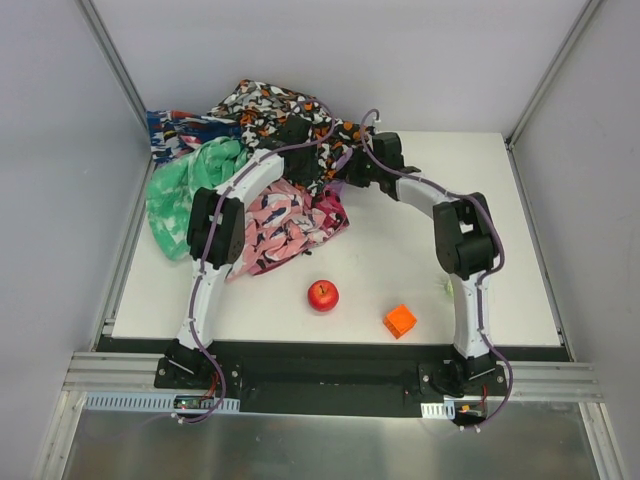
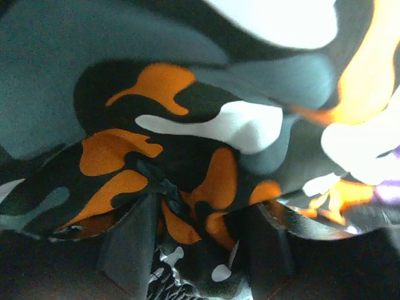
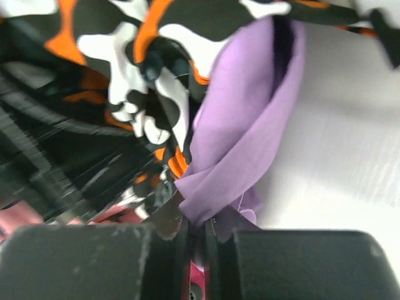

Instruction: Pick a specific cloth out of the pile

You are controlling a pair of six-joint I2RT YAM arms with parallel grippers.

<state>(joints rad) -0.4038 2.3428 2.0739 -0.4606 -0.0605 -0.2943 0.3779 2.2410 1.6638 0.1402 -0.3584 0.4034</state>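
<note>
The right gripper (image 3: 197, 226) is clenched on the cloth (image 3: 240, 140): a twisted fold of plain lilac fabric runs down into its closed fingers. That fold lies at the right edge of the pile (image 1: 270, 228), between the black-orange-white cloth (image 3: 128, 75) on its left and bare white table (image 1: 400, 255) on its right.

The left gripper (image 2: 200, 247) is buried in the far part of the pile, on top of the black-orange-white cloth. Its fingers (image 2: 134, 247) stand apart with bunched fabric between them. The view is too close and dark to tell whether they pinch it.

The pile lies at the far left of the table, with green cloth (image 1: 175, 205) at its left and pink camouflage (image 1: 285, 225) at its near side. A red apple (image 1: 322, 295) and an orange cube (image 1: 400, 320) rest near the front, well apart from the pile.
</note>
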